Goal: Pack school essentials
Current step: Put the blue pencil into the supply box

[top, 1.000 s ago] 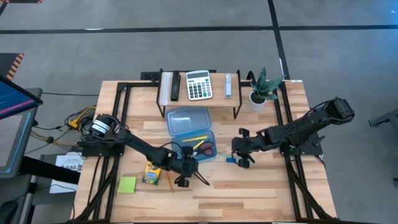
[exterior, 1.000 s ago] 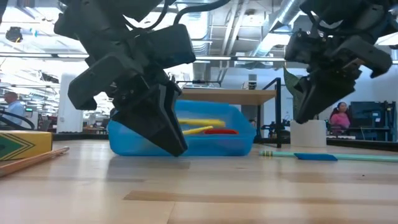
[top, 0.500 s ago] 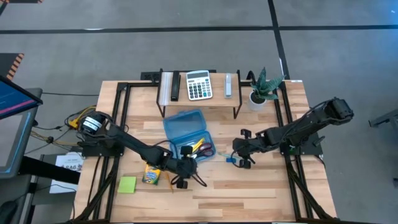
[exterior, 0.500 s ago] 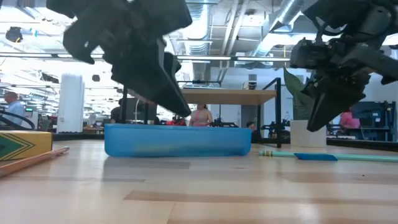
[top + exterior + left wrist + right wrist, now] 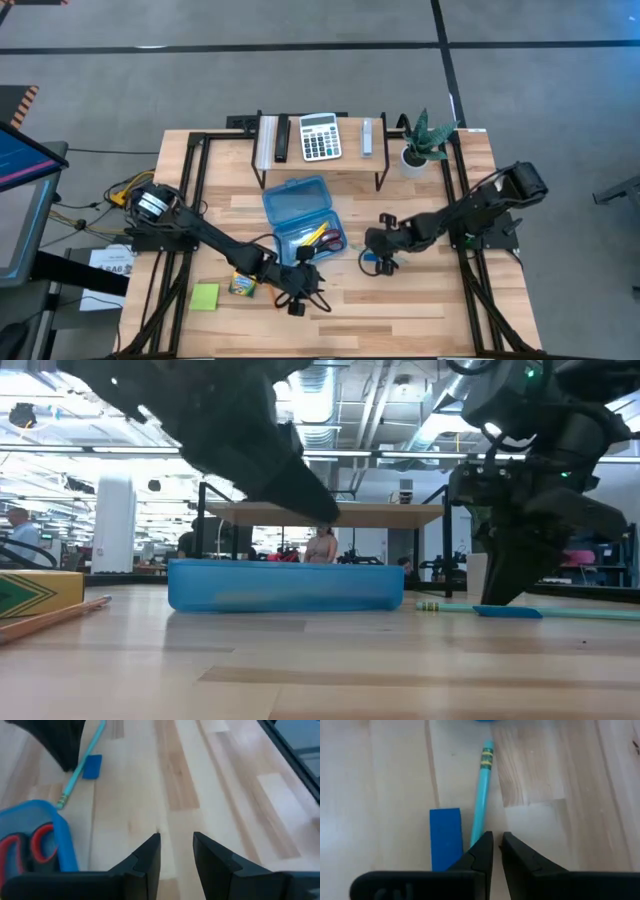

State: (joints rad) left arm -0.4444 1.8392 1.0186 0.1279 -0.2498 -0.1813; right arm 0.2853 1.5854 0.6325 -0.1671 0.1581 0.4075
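The translucent blue case (image 5: 305,220) lies open near the table's middle, with red-handled scissors (image 5: 27,851) and yellow pencils in its tray. To its right lie the teal pen (image 5: 483,795) and the small blue eraser (image 5: 445,838), side by side on the wood. My right gripper (image 5: 497,840) hangs low over them, fingers nearly together, the pen running in behind one fingertip. My left gripper (image 5: 176,841) is open over bare wood near the case's near side. The crayon box (image 5: 242,285) and the lime sticky-note pad (image 5: 205,296) lie to the left. My right gripper comes down from above at the teal pen's middle beside the eraser. One fingertip (image 5: 482,845) covers that part, so I cannot tell whether it touches the pen. The pen lies flat on the table.
A raised shelf at the far side carries the grey-white calculator (image 5: 320,137) and small items. A potted plant (image 5: 420,148) stands at the far right. An orange pencil (image 5: 50,618) lies next to the crayon box. Bare wood stretches along the near edge.
My left gripper drew back from the case toward the near edge and rose. The case tray, tipped toward the near edge a second ago with its contents showing, now lies flat. My right gripper moved down onto the pen and eraser.
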